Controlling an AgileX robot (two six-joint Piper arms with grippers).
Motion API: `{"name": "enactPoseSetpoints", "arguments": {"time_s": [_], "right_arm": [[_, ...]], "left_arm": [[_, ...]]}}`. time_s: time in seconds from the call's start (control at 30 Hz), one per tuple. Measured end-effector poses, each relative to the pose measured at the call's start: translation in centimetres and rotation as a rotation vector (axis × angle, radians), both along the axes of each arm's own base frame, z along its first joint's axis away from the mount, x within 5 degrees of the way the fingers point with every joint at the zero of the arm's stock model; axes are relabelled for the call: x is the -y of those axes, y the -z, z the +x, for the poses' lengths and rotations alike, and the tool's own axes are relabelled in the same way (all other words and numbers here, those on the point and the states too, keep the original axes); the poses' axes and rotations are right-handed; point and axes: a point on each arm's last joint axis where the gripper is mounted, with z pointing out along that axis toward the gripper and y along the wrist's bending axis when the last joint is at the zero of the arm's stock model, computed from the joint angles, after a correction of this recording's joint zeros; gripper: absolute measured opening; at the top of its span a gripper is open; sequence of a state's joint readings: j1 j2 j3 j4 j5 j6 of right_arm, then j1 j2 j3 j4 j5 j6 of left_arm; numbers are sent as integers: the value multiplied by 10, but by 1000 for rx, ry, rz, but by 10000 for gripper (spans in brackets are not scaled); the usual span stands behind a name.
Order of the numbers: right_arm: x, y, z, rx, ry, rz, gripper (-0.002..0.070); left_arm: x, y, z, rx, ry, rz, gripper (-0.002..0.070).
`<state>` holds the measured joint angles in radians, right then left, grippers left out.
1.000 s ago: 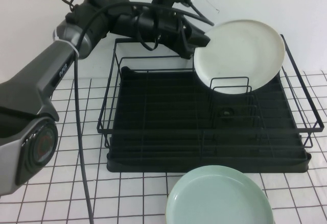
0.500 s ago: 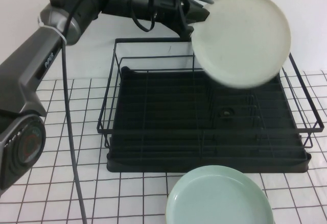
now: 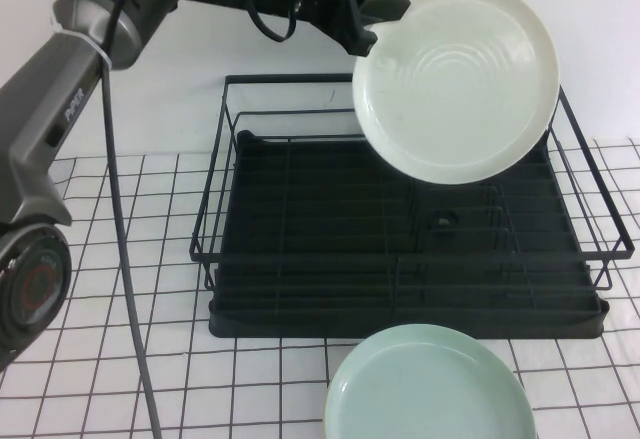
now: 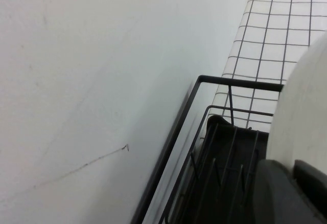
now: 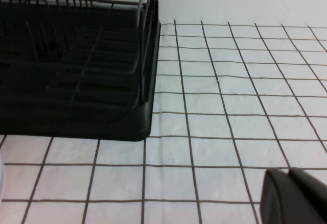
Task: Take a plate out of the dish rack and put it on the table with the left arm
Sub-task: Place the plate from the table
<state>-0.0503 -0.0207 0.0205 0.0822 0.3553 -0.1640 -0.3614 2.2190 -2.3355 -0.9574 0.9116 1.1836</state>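
The white plate (image 3: 455, 79) hangs in the air above the back right of the black dish rack (image 3: 300, 249), tilted with its face toward the camera. My left gripper (image 3: 370, 34) is shut on the plate's upper left rim, reaching in from the left near the wall. In the left wrist view the plate (image 4: 301, 117) sits between the dark fingers (image 4: 276, 193), with the rack (image 4: 214, 152) below. My right gripper (image 5: 292, 193) is shut and empty, low over the table (image 5: 230, 106) beside the rack (image 5: 76, 71).
A pale mint-green plate (image 3: 425, 384) lies on the gridded table (image 3: 120, 359) just in front of the rack. Upright wire loops (image 3: 450, 209) stand in the rack under the held plate. The white wall is close behind the left arm.
The left arm has risen, lifting the white plate out of the rack's loops and up above the rack. The plate has turned its face more toward the camera.
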Motion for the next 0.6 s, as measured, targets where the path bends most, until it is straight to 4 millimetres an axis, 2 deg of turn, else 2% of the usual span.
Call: {"name": "enactPoseSetpoints", "arguments": {"time_s": [0.33,0.6], "right_arm": [[0,0,0,0,0,0,-1],[0,0,0,0,0,0,-1]], "left_arm": [[-9,-15,-13,-93,-48,62,4],[-13,-11,-23,-207,-72,173,4]]}}
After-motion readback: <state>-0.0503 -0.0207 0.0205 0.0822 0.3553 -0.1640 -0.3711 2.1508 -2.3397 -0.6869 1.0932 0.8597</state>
